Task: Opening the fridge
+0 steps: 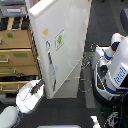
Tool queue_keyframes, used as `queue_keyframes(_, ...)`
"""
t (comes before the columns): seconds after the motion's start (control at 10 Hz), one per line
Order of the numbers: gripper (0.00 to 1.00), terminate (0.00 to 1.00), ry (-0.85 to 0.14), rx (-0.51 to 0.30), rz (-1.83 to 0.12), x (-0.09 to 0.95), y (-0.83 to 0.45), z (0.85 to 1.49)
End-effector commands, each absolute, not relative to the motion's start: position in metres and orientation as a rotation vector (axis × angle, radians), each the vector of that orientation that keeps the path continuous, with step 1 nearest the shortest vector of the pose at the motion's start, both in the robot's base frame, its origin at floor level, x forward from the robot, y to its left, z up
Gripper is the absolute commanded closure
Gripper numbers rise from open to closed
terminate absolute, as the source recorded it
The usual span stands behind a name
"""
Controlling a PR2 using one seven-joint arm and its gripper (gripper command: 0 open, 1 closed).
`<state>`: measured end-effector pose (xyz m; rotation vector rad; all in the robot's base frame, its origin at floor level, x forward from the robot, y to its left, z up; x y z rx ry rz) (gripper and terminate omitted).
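A PR2 robot's arm reaches up from 7 o'clock toward the fridge [67, 45], which fills the middle of the exterior view from 12 o'clock down to about 6, its large white door [60, 60] angled toward the camera and carrying a small green-and-white sticker [59, 39] near its centre. The gripper [39, 88] sits at the door's lower edge at roughly 8 o'clock, touching or just beside the dark vertical handle strip [50, 67] that runs down that side; the view is too coarse to tell whether its jaws are spread, narrowed or closed on anything. The placement looks deliberate: the handle side is where a pull would swing the door most easily, and the arm comes in low and from the side, presumably so the forearm [27, 97] stays out of the door's sweep. The door appears to stand flush against the fridge body, suggesting it is shut, and the interior cannot be seen. A tan wooden cabinet [17, 52] stands at 9 o'clock behind the arm, and the white and blue robot body [114, 67] waits at 3 o'clock, well apart from the door.
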<state>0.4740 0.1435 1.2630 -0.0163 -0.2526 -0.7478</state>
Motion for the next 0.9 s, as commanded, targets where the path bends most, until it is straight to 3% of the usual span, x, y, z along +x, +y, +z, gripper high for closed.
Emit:
queue_keyframes(0.1,0.00,0.00,-0.157,-0.003,-0.589,0.544,0.243,1.175)
queue_keyframes(0.5,0.00,0.00,-0.044,0.029,-0.319,0.661,0.387,1.078)
queue_keyframes(0.9,0.00,0.00,0.028,0.070,-0.129,0.765,0.440,1.019)
